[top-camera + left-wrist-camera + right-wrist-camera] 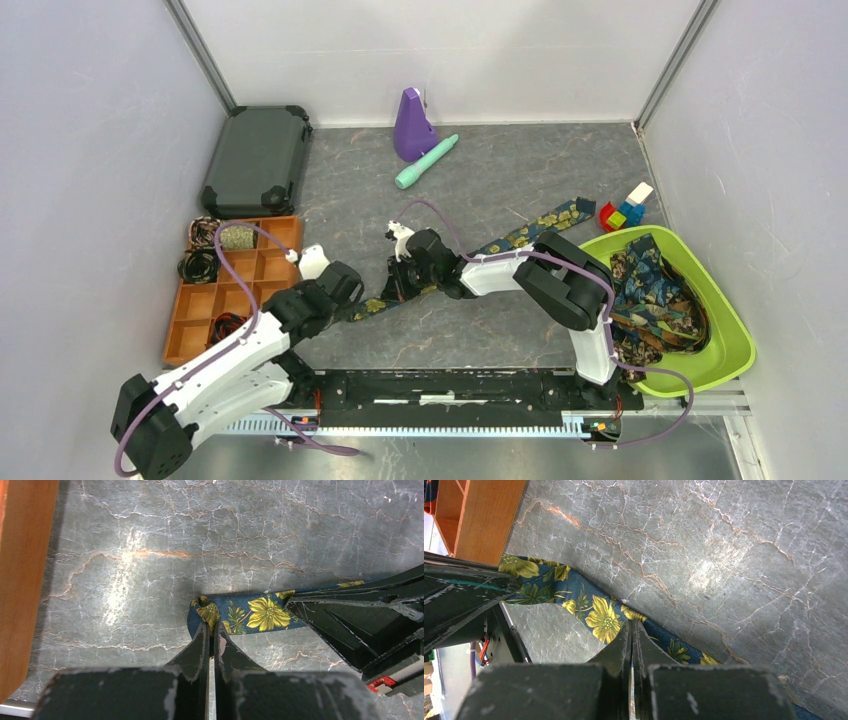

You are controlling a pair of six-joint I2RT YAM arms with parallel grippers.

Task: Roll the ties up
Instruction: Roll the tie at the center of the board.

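Navy tie [260,612] between closed fingers [199,647]

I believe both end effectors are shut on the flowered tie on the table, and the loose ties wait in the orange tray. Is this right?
Not quite. The top view shows the loose ties in the green bin, not the orange tray. The rest holds: the left end effector and the right end effector are both shut on the flowered tie.

I'm seeing bare table [520,170] lying open beyond the tie [520,238]; orange tray [276,266] is crowding my left gripper [211,630], right gripper [631,627] is sitting just beside it, green bin [738,340] is walling off the right.
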